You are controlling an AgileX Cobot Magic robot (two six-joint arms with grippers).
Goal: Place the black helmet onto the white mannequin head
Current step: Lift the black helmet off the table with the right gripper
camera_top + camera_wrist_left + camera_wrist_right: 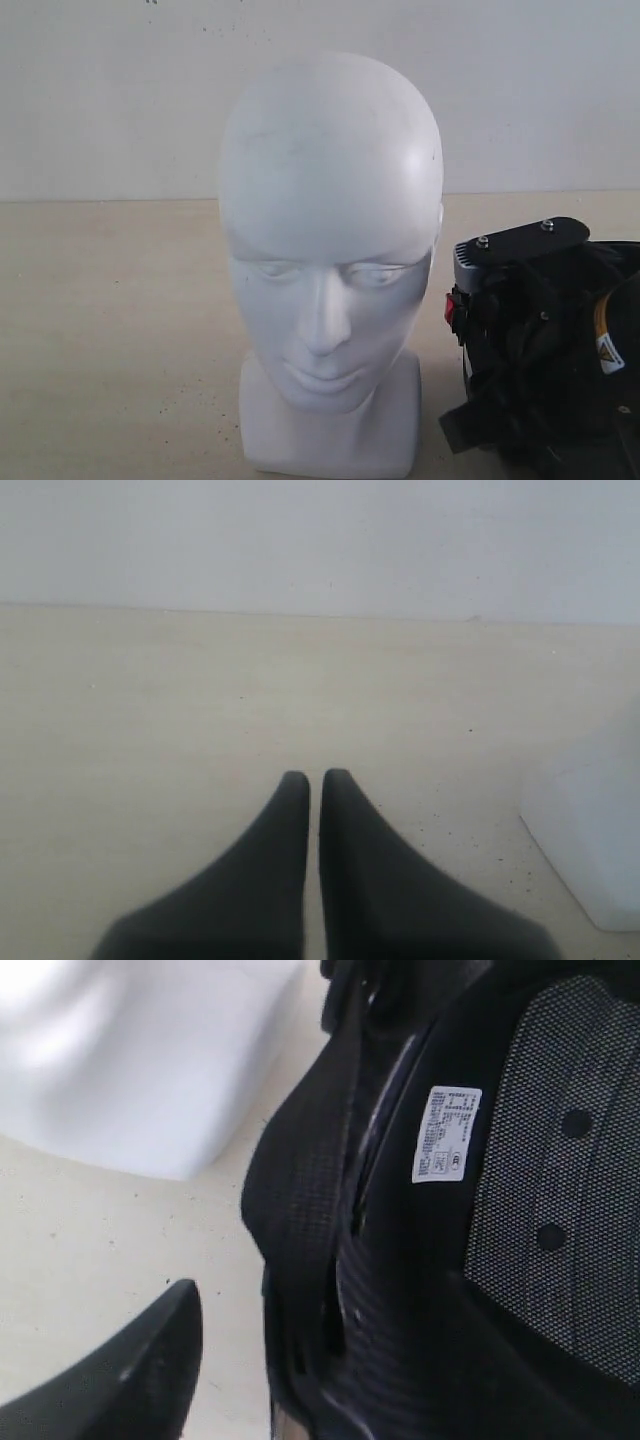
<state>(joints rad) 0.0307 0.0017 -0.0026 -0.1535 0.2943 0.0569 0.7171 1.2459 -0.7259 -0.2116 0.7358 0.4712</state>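
Observation:
The white mannequin head (330, 250) stands upright on the table, facing the exterior camera; its neck base also shows in the left wrist view (592, 830) and the right wrist view (140, 1060). Just right of it is the black helmet (430, 1280), seen from inside with mesh lining, a white label and a padded strap. A red part of my right wrist sits beside the head's jaw. My right gripper (290, 1390) is at the helmet's rim. One finger (150, 1360) stands outside, apart from the shell, and the other is hidden. My left gripper (315, 780) is shut on nothing, low over the table.
The beige table (110, 330) runs back to a white wall (100, 90). My right arm's black wrist with its screwed plate (520, 240) crowds the lower right of the exterior view, close to the head.

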